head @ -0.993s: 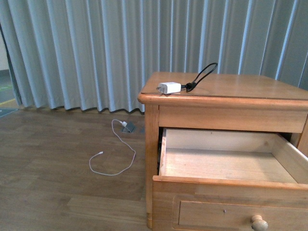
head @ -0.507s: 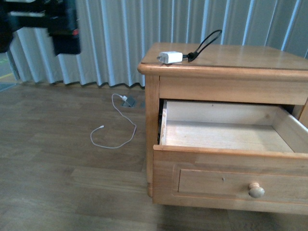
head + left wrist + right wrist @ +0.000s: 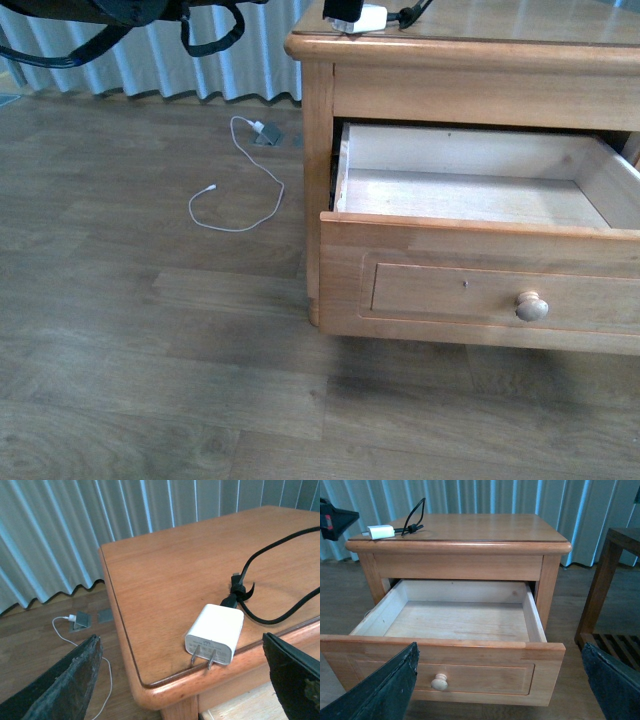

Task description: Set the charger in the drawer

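The white charger (image 3: pixel 216 634) lies on the near left corner of the nightstand top (image 3: pixel 165 575), prongs toward the edge. Its black cable (image 3: pixel 280 555) loops behind it. It also shows in the front view (image 3: pixel 358 18) and in the right wrist view (image 3: pixel 380 531). My left gripper (image 3: pixel 180 650) is open and empty, hovering just off that corner with the charger between its fingers' line. One finger (image 3: pixel 337 519) shows beside the charger. The drawer (image 3: pixel 470 232) is pulled out, with a pale, empty interior (image 3: pixel 455 620) and a round knob (image 3: pixel 439 682). My right gripper (image 3: pixel 499 647) is open and empty in front of the drawer.
A thin white cable (image 3: pixel 240 190) with a small grey adapter (image 3: pixel 265 133) lies on the wood floor left of the nightstand. Grey curtains (image 3: pixel 520 495) hang behind. A dark wooden side table (image 3: pixel 620 580) stands right of the nightstand.
The front view has tilted down and the nightstand now sits higher in frame. My left arm has come in at the top left and moved right, toward the charger.
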You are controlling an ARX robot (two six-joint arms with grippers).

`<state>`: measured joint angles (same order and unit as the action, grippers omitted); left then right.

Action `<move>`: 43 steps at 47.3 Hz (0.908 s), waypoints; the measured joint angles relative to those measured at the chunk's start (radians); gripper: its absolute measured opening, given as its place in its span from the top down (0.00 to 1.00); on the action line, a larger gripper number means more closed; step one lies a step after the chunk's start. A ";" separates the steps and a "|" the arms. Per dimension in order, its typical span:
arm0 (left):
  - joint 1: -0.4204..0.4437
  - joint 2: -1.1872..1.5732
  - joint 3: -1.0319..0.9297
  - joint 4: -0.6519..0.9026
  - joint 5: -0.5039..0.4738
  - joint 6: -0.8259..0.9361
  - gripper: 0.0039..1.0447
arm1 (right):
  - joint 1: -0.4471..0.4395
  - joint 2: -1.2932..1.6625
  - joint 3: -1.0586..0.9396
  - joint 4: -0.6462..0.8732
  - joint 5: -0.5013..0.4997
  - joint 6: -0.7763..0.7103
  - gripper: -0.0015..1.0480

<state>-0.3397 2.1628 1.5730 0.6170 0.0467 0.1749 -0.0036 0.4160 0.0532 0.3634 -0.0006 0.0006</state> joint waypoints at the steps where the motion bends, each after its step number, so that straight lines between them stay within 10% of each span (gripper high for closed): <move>1: 0.001 0.020 0.023 -0.004 0.005 0.000 0.06 | 0.000 0.000 0.000 0.000 0.000 0.000 0.08; 37: 0.002 0.327 0.490 -0.250 0.223 -0.023 0.06 | 0.000 0.000 0.000 0.000 0.000 0.000 0.08; 43: -0.004 0.329 0.502 -0.280 0.224 -0.008 0.23 | 0.000 0.000 0.000 0.000 0.000 0.000 0.08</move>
<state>-0.3435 2.4920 2.0754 0.3374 0.2703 0.1665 -0.0036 0.4160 0.0532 0.3634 -0.0006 0.0006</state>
